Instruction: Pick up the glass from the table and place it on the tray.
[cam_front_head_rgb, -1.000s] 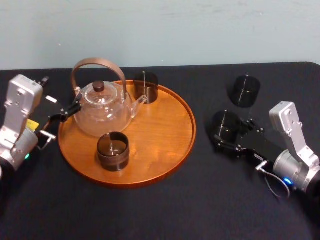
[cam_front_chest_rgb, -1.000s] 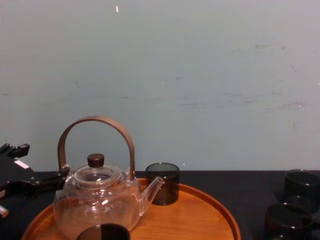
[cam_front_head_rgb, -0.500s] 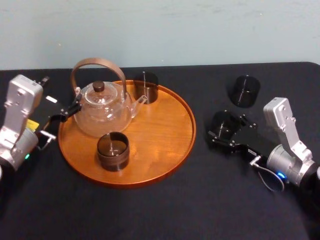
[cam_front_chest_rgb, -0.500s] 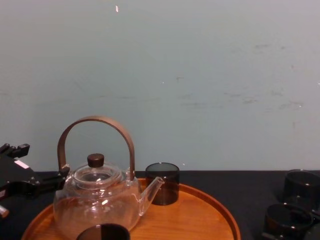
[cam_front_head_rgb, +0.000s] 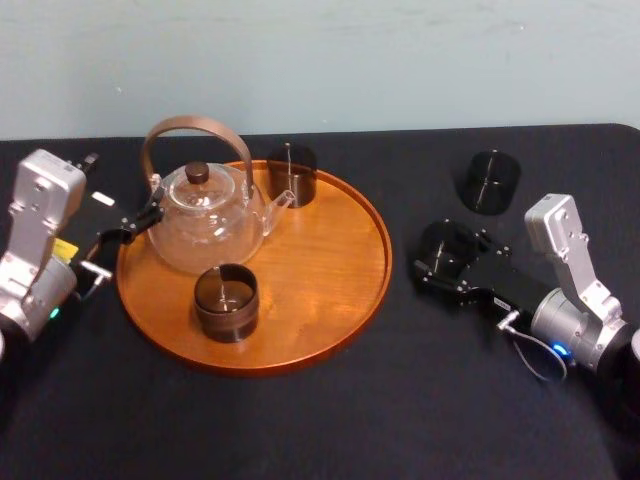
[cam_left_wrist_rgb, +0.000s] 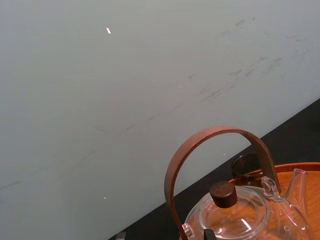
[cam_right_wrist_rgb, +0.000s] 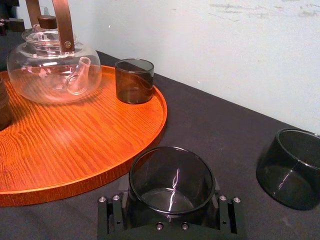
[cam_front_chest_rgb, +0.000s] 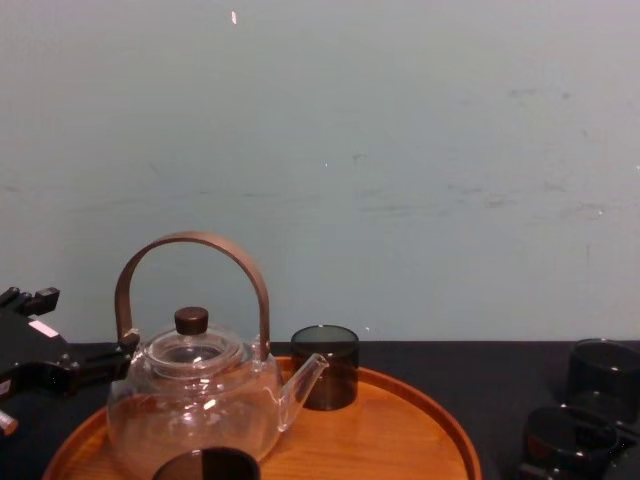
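A dark smoked glass (cam_front_head_rgb: 448, 248) stands on the black table (cam_front_head_rgb: 330, 420), right of the round wooden tray (cam_front_head_rgb: 330, 255). My right gripper (cam_front_head_rgb: 447, 262) reaches in from the right and straddles this glass. In the right wrist view the glass (cam_right_wrist_rgb: 171, 181) sits between the two fingers (cam_right_wrist_rgb: 111, 216), which are open with a narrow gap on each side. From the chest the same glass (cam_front_chest_rgb: 568, 435) shows low at the right. My left gripper (cam_front_head_rgb: 120, 190) is parked open just left of the tray.
On the tray stand a glass teapot (cam_front_head_rgb: 205, 215) with a brown handle and two dark glasses (cam_front_head_rgb: 290, 172), (cam_front_head_rgb: 226, 300). Another dark glass (cam_front_head_rgb: 490, 180) stands on the table behind the right gripper. A pale wall runs behind the table.
My right gripper has moved left and forward until its fingers flank the nearer table glass. The glass itself has shifted slightly left, and the left arm has not moved.
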